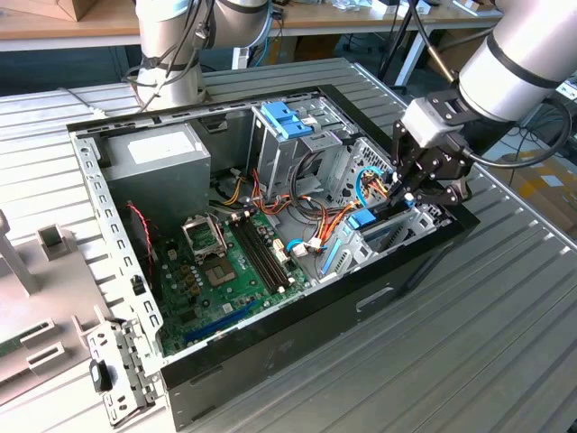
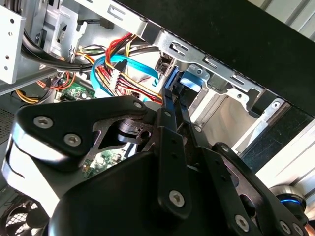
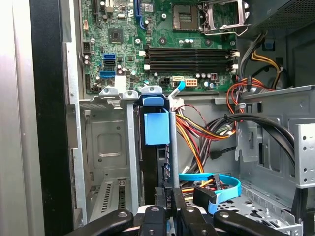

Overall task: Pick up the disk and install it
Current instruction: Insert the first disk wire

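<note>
At 3 o'clock in the exterior view you have the gripper (image 1: 407,200) down inside the open black steel case (image 1: 297,334), at its front corner bay. White arm (image 1: 523,54) comes in from 1 o'clock, wrist tipped steeply down.

Disk (image 1: 362,219) stands on edge in the grey sheet-metal bay: thin dark slab with a light-blue plastic side piece (image 3: 157,129) on its visible end. Black fingers (image 2: 170,142) sit close together, clamped on the slab's near edge in both wrist views.

Around it:
- Bundle of red, orange, yellow and black wires (image 3: 197,132) just beside the bay, with a flat blue ribbon cable (image 3: 221,179) looped next to the fingers.
- Green motherboard (image 1: 225,271) at 7 o'clock from the gripper, with an empty square socket and long dark memory slots.
- Grey power-supply box (image 1: 158,158) at 10 o'clock in the case.
- Perforated metal drive cage with a blue latch (image 1: 287,117) at 12 o'clock.
- Case sits on a ribbed aluminium bench (image 1: 469,361).
</note>
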Robot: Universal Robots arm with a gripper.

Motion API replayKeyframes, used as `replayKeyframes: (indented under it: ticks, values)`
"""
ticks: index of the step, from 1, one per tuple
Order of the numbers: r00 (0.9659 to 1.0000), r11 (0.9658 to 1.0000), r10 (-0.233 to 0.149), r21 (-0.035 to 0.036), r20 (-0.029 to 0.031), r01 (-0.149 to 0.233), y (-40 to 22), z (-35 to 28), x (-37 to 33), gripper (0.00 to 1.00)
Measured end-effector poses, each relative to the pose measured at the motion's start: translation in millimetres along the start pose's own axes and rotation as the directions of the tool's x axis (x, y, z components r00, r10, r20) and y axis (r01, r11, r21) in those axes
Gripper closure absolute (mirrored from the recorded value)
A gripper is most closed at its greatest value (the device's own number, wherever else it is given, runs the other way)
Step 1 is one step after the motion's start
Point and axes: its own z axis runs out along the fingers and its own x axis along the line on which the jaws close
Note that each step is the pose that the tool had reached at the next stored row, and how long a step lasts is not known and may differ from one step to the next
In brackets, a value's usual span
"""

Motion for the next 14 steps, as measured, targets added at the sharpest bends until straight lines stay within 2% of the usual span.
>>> replayKeyframes:
  ticks: [5,9,14]
  values:
    - [1.0000,1.0000,0.000,0.0000,0.0006,0.000,0.0,-0.1,0.3,0.82]
    - [1.0000,1.0000,-0.002,-0.0001,-0.0034,0.002,0.0,-0.8,0.1,0.82]
    - [1.0000,1.0000,-0.002,0.0000,-0.0041,0.002,0.0,-3.9,-0.4,0.82]
